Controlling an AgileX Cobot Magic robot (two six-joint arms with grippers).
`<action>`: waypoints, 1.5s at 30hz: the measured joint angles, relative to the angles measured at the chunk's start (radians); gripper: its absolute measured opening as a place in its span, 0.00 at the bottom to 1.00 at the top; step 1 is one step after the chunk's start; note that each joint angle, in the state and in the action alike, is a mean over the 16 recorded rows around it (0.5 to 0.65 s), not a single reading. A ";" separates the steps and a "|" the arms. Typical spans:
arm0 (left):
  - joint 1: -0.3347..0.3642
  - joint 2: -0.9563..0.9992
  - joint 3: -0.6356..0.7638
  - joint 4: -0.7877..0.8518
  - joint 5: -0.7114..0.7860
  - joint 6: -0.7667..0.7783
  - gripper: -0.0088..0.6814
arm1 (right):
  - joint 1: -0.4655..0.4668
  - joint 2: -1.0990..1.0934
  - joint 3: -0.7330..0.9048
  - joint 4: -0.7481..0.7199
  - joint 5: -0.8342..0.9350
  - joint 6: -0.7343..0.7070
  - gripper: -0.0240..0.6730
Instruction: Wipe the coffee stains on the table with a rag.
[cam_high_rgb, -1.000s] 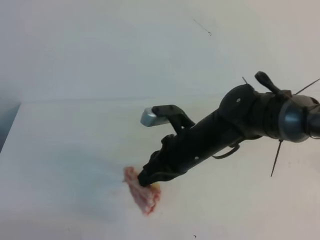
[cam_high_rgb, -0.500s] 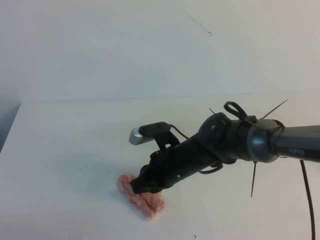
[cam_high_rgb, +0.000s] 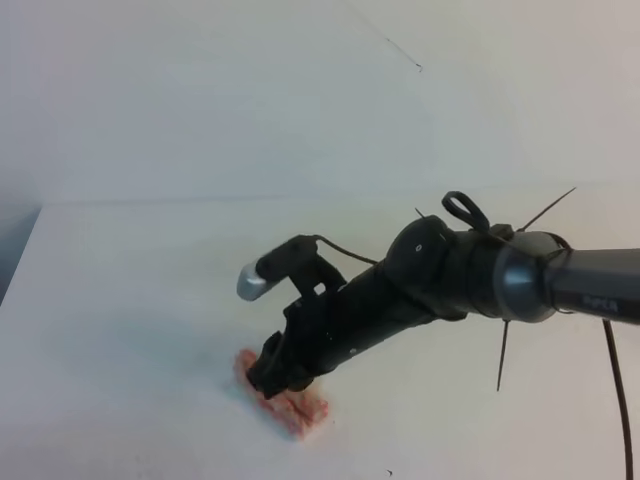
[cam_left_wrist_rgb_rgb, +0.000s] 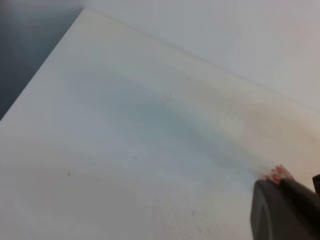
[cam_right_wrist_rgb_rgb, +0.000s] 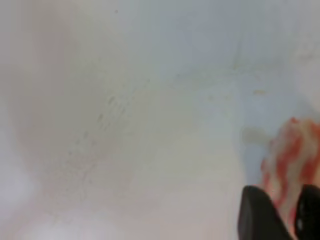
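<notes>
My right gripper (cam_high_rgb: 268, 382) reaches in from the right and is shut on the pink-and-white rag (cam_high_rgb: 296, 410), pressing it onto the white table (cam_high_rgb: 120, 300) near the front middle. In the right wrist view the rag (cam_right_wrist_rgb_rgb: 289, 160) sits between the two dark fingertips (cam_right_wrist_rgb_rgb: 257, 215) at the lower right. In the left wrist view a pink bit of the rag (cam_left_wrist_rgb_rgb: 278, 173) peeks over the dark left gripper. No brown coffee blot shows; the spot under the rag is hidden. The left gripper is out of the high view.
The table's left edge (cam_high_rgb: 22, 250) drops to a dark floor. A white wall (cam_high_rgb: 300, 90) rises behind the table. A thin cable (cam_high_rgb: 615, 390) hangs from the right arm at the far right.
My right gripper has slid left and slightly toward the front, while the rag has stayed in about the same spot. The tan patch beside the rag one second ago no longer shows.
</notes>
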 joint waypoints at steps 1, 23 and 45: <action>0.000 0.000 0.000 0.000 0.000 0.000 0.01 | 0.007 -0.002 0.000 -0.031 -0.004 0.012 0.37; 0.000 0.000 0.000 0.000 0.000 0.000 0.01 | 0.073 0.013 -0.005 -0.672 -0.086 0.519 0.46; 0.000 0.000 0.000 0.000 0.000 0.000 0.01 | -0.190 -0.002 0.011 -0.718 -0.028 0.824 0.45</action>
